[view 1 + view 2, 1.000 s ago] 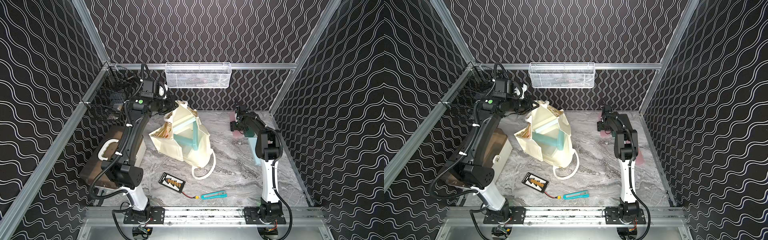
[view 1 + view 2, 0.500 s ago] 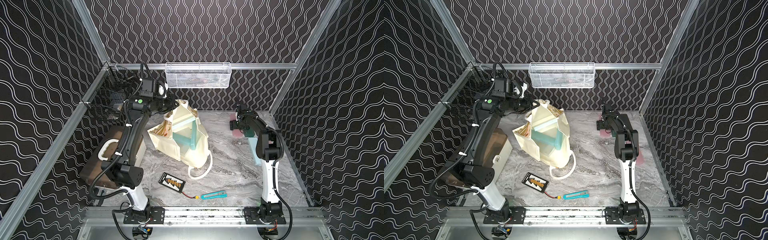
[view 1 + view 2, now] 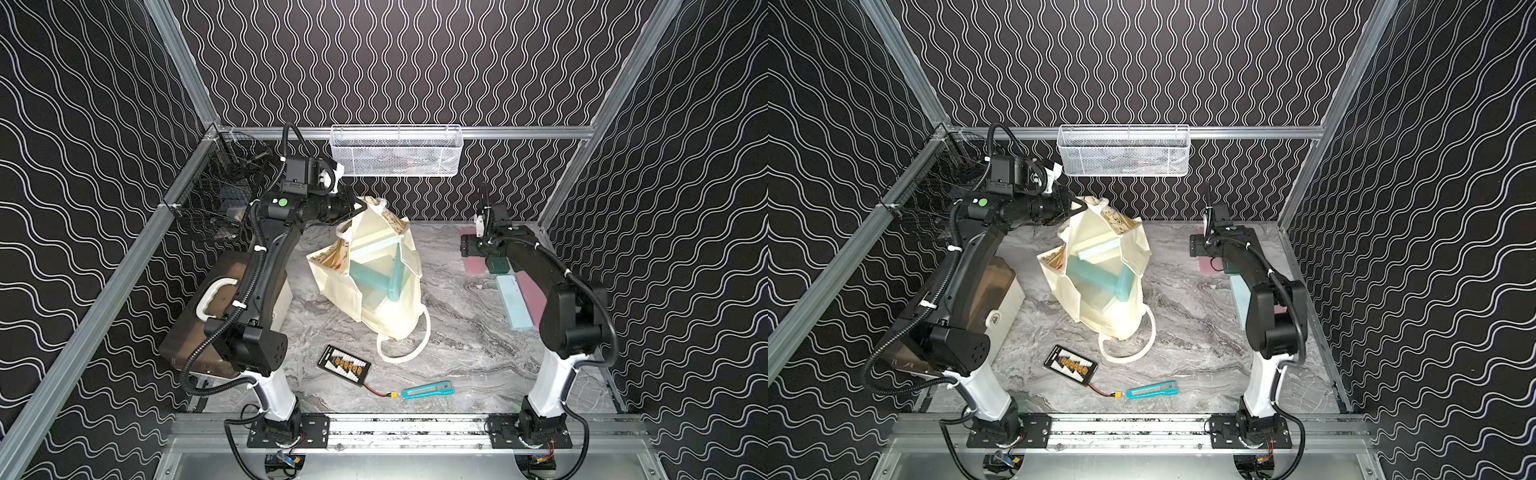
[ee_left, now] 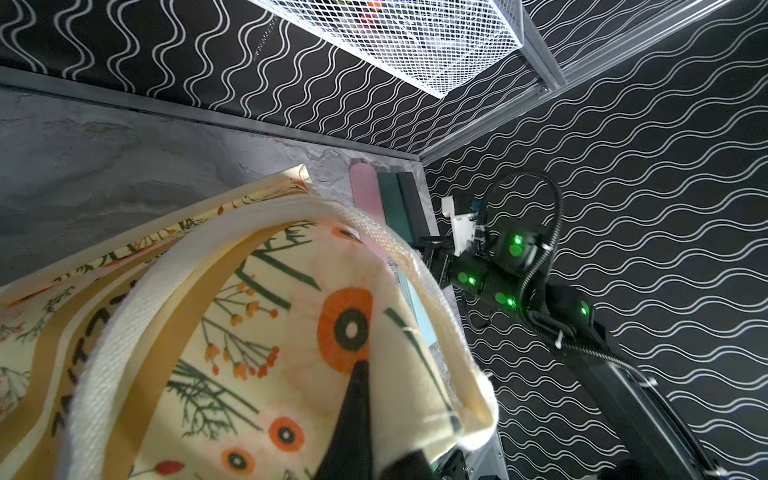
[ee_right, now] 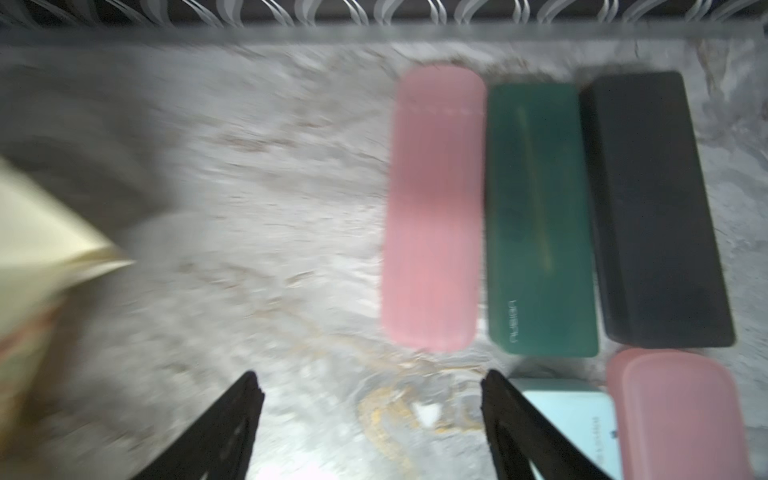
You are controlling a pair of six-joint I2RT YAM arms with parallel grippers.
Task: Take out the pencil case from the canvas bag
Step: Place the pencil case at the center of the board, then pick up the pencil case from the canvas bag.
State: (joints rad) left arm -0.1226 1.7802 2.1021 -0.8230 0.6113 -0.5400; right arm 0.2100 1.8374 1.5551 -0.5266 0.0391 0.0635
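Two arms are pictured at work: the bag [image 3: 397, 320] is held up by its top edge, pinched tight in the left claw [image 3: 356, 208], evidently so that its mouth is kept gaping upward for the other arm. Teal pencil cases [image 3: 374, 279] are seen inside it, not yet taken out. The right claw [image 5: 370, 376], spread wide and empty, is held low over the bench [image 3: 457, 353] beside a row of cases [image 5: 536, 216] at the far corner, well apart from the bag; a reach back is judged necessary. Against a second earlier, the bag's top is drawn slightly toward the right arm, the right claw clearly raised.
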